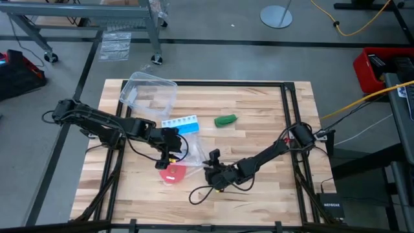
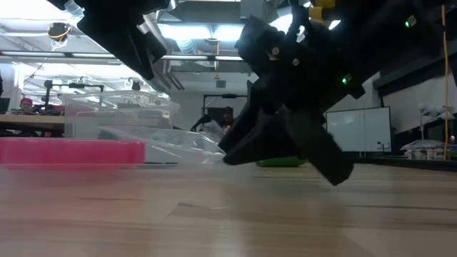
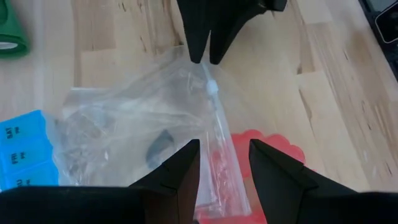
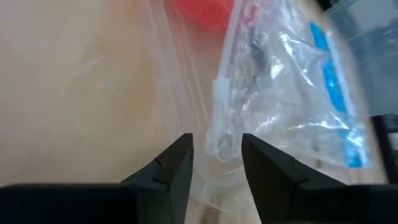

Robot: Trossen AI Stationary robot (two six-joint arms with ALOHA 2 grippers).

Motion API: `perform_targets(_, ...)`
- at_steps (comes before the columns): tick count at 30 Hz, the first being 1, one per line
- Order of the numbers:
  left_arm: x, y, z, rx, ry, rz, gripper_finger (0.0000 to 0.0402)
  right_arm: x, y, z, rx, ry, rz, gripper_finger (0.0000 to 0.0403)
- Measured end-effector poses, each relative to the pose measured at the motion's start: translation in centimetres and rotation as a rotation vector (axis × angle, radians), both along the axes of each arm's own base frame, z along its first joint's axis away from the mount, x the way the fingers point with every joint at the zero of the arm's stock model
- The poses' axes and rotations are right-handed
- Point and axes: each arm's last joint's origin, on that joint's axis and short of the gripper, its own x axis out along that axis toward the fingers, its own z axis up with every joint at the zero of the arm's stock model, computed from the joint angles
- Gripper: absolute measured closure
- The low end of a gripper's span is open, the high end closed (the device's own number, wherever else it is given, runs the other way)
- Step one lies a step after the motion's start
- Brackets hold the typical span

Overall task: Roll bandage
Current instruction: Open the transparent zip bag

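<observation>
The bandage (image 1: 225,120) is a small dark green bundle lying on the wooden table, far of both grippers; it also shows in the left wrist view (image 3: 11,34). Between the grippers lies a clear zip bag (image 1: 194,150). My left gripper (image 1: 173,155) hangs open above the bag's left part, and the zip strip (image 3: 217,155) shows in the gap between its fingers. My right gripper (image 1: 207,165) is open and low at the bag's right end, a finger on either side of the zip-end corner (image 4: 217,140). My right gripper slants down from the table's right side, its fingertips (image 3: 198,56) at the zip-end corner of the bag (image 3: 206,68), which lies slack on the table. I cannot tell whether they touch it.
A red round disc (image 1: 173,173) lies partly under the bag, near the table's front. A blue-and-white pill box (image 1: 181,124) sits just far of the left gripper. A clear plastic tub (image 1: 150,90) stands at the far left. Bare wood lies to the right.
</observation>
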Motion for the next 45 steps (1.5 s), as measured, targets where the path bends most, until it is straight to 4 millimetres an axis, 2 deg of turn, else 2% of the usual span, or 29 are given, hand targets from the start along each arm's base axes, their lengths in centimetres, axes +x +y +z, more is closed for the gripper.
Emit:
perform_targets(5,0.0,0.0,0.0,-0.002,-0.001,0.000,0.0270,0.2,-0.5,-0.2,-0.077,-0.026,-0.050,0.0258)
perform_targets(16,-0.1,0.0,-0.1,-0.003,0.018,0.006,0.0270,0.9,-1.6,-0.4,-0.047,-0.045,-0.073,0.0258)
perform_targets(26,-2.0,0.2,-1.2,0.060,0.241,0.007,0.0270,0.9,-1.5,-0.4,-0.053,-0.045,-0.073,0.0258)
perform_targets(31,-2.9,-0.3,-2.1,0.201,0.284,-0.045,0.0270,0.9,-1.5,-0.4,-0.054,-0.045,-0.072,0.0258)
perform_targets(38,-3.8,-0.7,-4.7,0.535,0.235,-0.105,0.0270,0.9,-1.5,-0.4,-0.054,-0.044,-0.072,0.0258)
perform_targets(45,-4.0,-1.3,-6.5,0.577,0.148,-0.170,0.0270,0.9,-1.5,-0.5,-0.054,-0.044,-0.072,0.0258)
